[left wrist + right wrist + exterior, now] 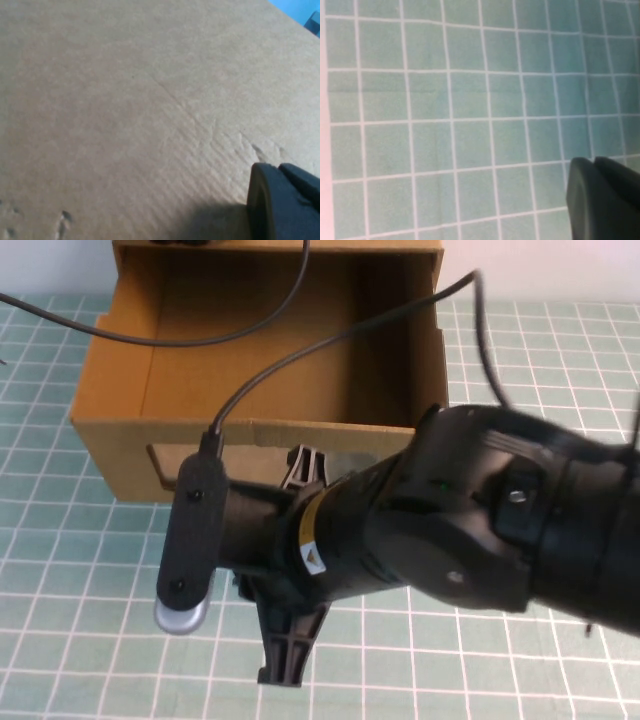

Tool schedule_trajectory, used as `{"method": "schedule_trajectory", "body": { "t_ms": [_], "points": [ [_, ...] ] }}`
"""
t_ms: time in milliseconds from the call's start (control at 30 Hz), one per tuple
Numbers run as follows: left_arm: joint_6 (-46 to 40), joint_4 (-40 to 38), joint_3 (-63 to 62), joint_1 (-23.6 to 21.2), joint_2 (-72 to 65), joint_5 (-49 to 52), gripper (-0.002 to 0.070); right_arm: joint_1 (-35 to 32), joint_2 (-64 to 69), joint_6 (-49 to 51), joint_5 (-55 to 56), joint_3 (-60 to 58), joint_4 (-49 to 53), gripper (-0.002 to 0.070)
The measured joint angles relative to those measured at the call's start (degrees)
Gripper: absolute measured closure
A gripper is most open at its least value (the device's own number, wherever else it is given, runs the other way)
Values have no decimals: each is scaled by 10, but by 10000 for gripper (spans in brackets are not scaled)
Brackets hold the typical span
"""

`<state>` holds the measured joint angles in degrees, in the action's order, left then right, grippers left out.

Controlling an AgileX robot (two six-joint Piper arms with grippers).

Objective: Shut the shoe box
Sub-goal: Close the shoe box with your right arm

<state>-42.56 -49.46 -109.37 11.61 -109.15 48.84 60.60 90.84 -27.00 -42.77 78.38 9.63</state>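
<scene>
1. Nearest the high camera, the right arm [470,510] fills the lower right of the view and reaches toward the left. A black camera bar [192,535] with a cable [330,340] is mounted across its wrist.
2. The right gripper [290,565] sits over the green gridded surface [60,560], just in front of the shoe box. Its fingers [285,650] are closed; nothing is between them. The right wrist view shows only the grid surface and one dark finger edge [602,200].
3. The shoe box [110,455] is brown cardboard and stands at the back of the surface, left of centre, beyond the gripper. Its front panel faces the camera; the edge of a cut-out window [160,472] shows at the panel's left, the rest is hidden by the arm.
4. The drawer [280,350] is open at the top, and its visible interior holds no contents. The box's long axis runs from left to right, across the view.
5. The left gripper [285,205] shows only in the left wrist view, as a dark finger close against plain cardboard [125,110]. Its position in the high view and its opening cannot be told.
</scene>
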Motion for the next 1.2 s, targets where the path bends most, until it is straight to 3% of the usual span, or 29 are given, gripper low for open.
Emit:
{"method": "schedule_trajectory", "body": {
  "t_ms": [233,567,700,800,1000,1100,1200],
  "points": [
    [0,0,0,0,0,6,680,0,18,1,25,-4,-3,690],
    [0,0,-5,-2,0,17,680,0,-28,31,321,-171,-5,690],
    [5,0,-5,-2,0,18,680,0,-32,27,435,-236,-58,690],
    [6,0,-5,-2,0,18,680,0,-32,-36,517,-266,-167,690],
    [12,0,-5,-2,0,18,680,0,-17,-323,661,-274,-492,690],
    [16,0,-5,-2,0,18,680,0,-15,-363,673,-274,-524,690],
    [17,0,-5,-2,0,18,680,0,-15,-374,615,-274,-507,690]
  ]
}}
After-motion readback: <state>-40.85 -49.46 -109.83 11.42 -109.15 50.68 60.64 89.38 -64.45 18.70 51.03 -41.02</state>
